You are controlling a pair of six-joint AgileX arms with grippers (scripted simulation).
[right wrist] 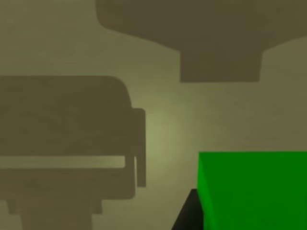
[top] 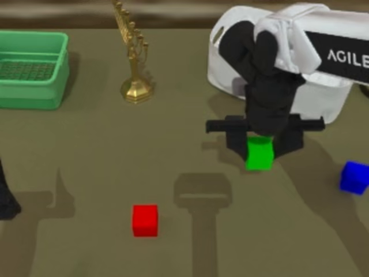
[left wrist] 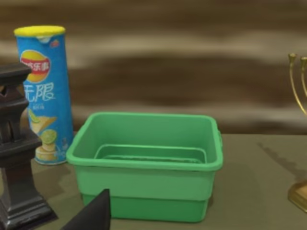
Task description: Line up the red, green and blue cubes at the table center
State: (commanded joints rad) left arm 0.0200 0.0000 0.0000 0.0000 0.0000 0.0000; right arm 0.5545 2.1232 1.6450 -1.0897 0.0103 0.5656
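Table: wide flat olive-brown top, plain, w/ soft shadows of the arms across the middle. Behind its far edge, a blurry brown streaked backdrop.

Green basket at approx 10 o'clock from table centre, near the far-left corner; slatted floor, nothing seen inside it in the left wrist view. Blue chip can w/ yellow lid stands upright just beside the basket in that view. Gold candelabra upright at 11 o'clock, well apart from the cubes. White bag-like object at 1 o'clock, partly hidden by the right arm.

Right gripper at approx 2 o'clock from centre, pointing down, fingers clamped on the green cube; right wrist view shows the cube's face close up against a dark finger, table shadow beyond it. Can't tell if the cube touches the table.

Red cube on table at 7 o'clock, alone. Blue cube on table at 3 o'clock, near the right edge.

Left gripper at the left edge, approx 8 o'clock, mostly out of frame; can't tell if fingers are apart or together.
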